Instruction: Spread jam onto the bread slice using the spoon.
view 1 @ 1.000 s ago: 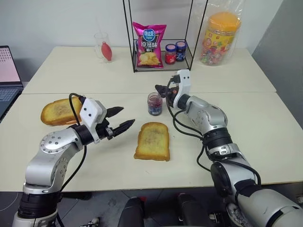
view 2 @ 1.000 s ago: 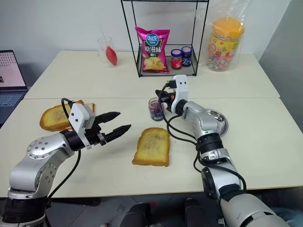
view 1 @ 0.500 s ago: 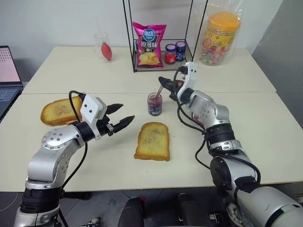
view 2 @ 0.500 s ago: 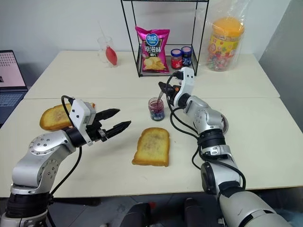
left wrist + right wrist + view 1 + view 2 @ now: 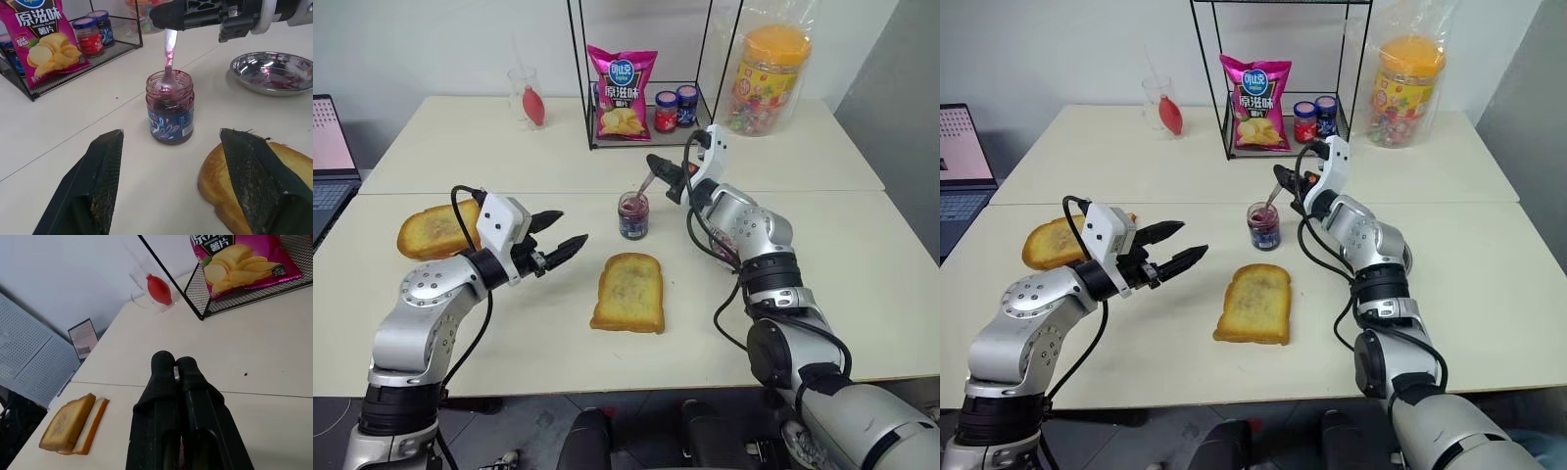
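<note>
The spoon [image 5: 168, 63], clenched by the right gripper [image 5: 658, 168], is dipped in the jam [image 5: 169, 115]; carrying to the bread slice [image 5: 628, 292] is needed next.

The table [image 5: 862, 255] is seen from above by both head views, facing forward and down. The jam [image 5: 169, 113] is viewed closely and level from the left wrist; the bread at the far left is seen in the right wrist view.

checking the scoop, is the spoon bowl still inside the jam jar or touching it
Touching. In the left wrist view the spoon, held in the shut right gripper, has its bowl down inside the mouth of the jam jar, resting against the far rim.
</note>
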